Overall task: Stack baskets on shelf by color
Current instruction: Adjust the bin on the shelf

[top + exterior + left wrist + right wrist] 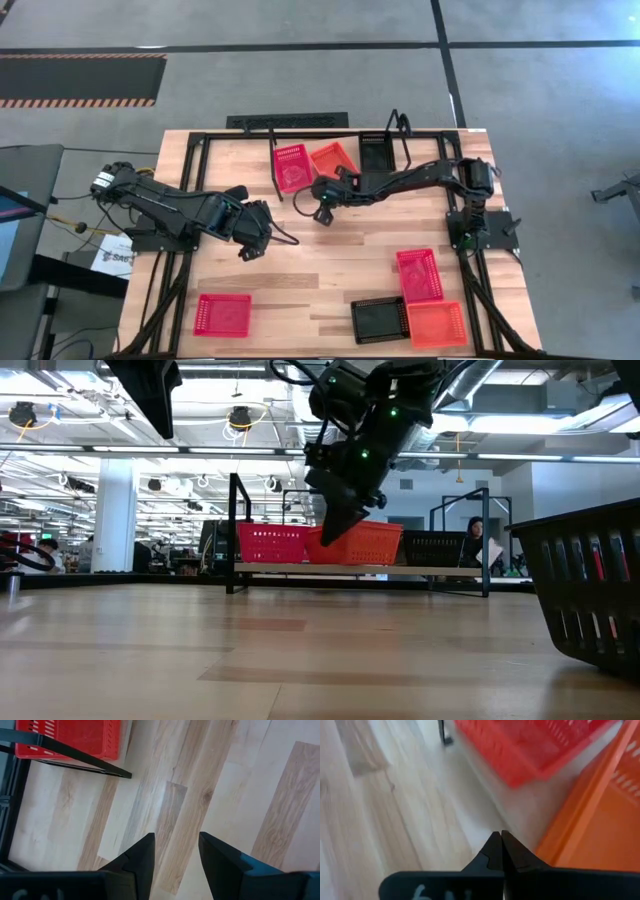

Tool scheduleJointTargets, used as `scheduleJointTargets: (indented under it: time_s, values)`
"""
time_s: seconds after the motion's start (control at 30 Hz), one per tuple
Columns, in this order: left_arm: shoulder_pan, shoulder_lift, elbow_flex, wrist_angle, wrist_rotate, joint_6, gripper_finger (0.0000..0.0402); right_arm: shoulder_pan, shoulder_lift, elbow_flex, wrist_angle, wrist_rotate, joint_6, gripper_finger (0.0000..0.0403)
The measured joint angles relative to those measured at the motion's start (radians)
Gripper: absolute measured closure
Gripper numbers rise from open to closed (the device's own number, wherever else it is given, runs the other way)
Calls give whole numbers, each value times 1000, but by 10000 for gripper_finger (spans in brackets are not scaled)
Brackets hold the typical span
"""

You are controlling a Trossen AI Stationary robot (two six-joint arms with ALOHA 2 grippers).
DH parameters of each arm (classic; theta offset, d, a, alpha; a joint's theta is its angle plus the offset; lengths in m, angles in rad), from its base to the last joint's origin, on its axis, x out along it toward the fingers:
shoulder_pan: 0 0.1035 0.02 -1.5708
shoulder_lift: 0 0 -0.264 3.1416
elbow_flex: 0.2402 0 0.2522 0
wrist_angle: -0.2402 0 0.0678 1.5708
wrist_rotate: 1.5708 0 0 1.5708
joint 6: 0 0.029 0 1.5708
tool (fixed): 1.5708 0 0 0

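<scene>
The shelf (430, 570) stands at the table's far edge. On its board rest a pinkish-red basket (291, 166), an orange basket (334, 158) lying askew, and a black basket (377, 152). My right gripper (501, 836) is shut and slants down at the shelf's near side, just in front of the orange basket (600, 825) and close to the pinkish-red one (530, 745). My left gripper (176, 840) hangs open over bare wood left of the table's middle, with nothing between its fingers. My right gripper's shut fingertips (512, 851) stand right beside the orange basket's near rim (555, 840), coming from the near side and slanting down. I cannot tell whether they touch it.
On the near half of the table lie a pinkish-red basket (222, 314) at the left, and a black one (379, 319), an orange one (437, 323) and another pinkish-red one (419, 274) at the right. Bare wood lies between them and the shelf. People show in the room behind.
</scene>
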Motion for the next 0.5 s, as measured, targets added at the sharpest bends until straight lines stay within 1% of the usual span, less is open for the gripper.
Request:
scheduleJointTargets:
  time_s: [0.2, 0.3, 0.33, 0.43, 0.5]
  values:
    - [0, 0, 0, 1, 0, -13, 261, -30, 0, 0, 58, -6, -10, 402]
    - [0, 0, 0, 2, 0, -15, 261, -36, -1, 20, 55, -85, 6, 402]
    - [0, 0, 0, 5, 0, -15, 261, -31, -7, 32, 50, -108, 8, 402]
    - [0, 0, 0, 15, -1, -15, 261, 1, -19, 88, 42, -118, 6, 402]
    - [0, 0, 0, 19, -1, -15, 261, 21, -33, 123, -16, -115, -6, 402]
